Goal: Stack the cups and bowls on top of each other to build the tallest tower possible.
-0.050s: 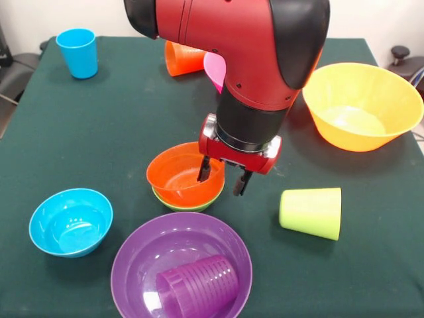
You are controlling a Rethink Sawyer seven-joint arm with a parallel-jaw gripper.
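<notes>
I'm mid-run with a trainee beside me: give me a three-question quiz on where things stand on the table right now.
1. True or false: the small orange plastic bowl sits nested in the small green plastic bowl.
2. Which tumbler lies on its side inside the wide purple plastic bowl? A) the blue plastic cup B) the ribbed purple plastic cup C) the lime green plastic cup
3. Fill in: the gripper is open, with one finger inside the ______ bowl and the other outside its rim.

Key: 1 true; 2 B; 3 orange.
</notes>
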